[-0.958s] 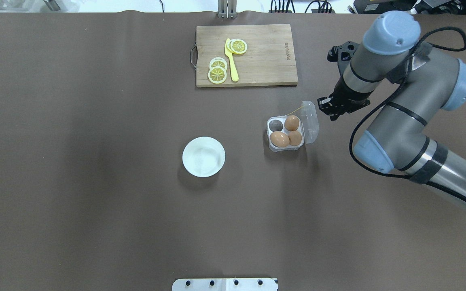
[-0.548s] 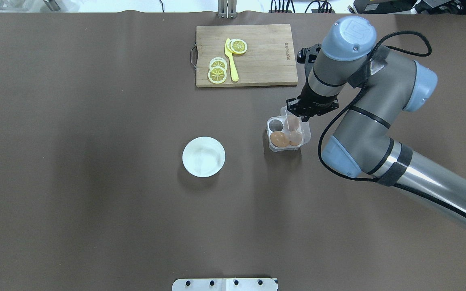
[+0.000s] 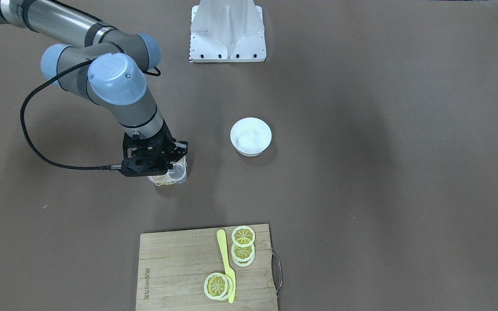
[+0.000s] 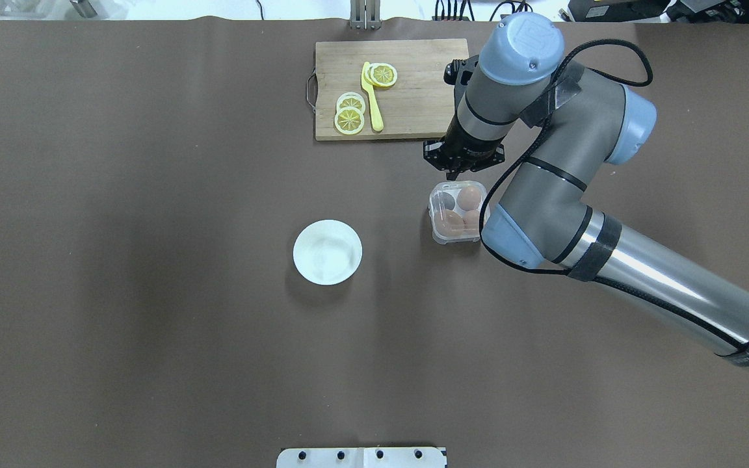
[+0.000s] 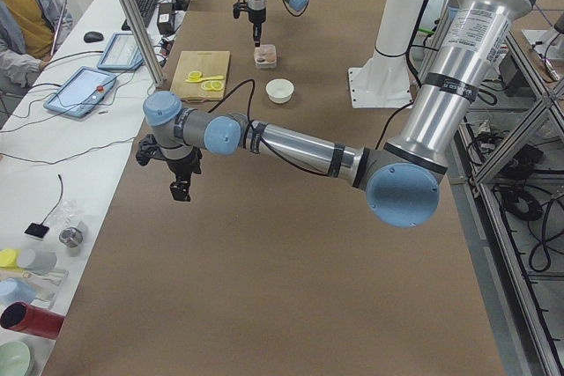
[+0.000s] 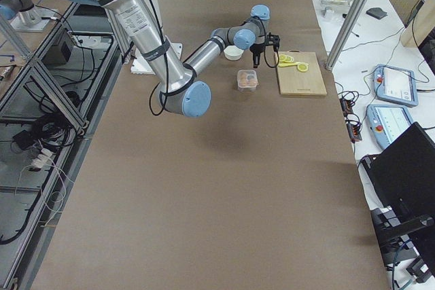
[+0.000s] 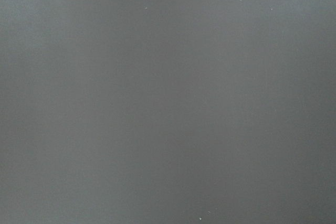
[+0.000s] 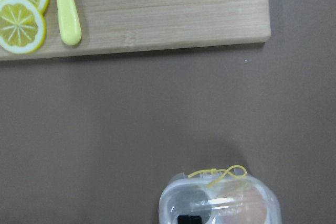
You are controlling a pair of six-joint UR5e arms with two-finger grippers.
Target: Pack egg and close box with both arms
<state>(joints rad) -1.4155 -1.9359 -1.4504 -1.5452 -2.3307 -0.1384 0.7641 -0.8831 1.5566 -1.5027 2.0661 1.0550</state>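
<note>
Right pincer (image 4: 450, 174) pressed together at box (image 4: 447, 209) edge; left pincer (image 5: 180, 193): cannot tell; board (image 3: 175, 259) stamp illegible.

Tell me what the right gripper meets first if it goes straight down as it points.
Most likely the closed lid of the box, near one edge; the right gripper hangs over it, height unclear.

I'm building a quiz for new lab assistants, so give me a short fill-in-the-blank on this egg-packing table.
1. The clear egg carton holds ___ eggs, leaving one cell bare.
2. The gripper beside the carton belongs to the robot's ___ arm.
3. The lemon slices lie on the wooden ___ board.
4. The round white bowl is ___, with no egg in it.

Missing words: three; right; cutting; empty.
</note>
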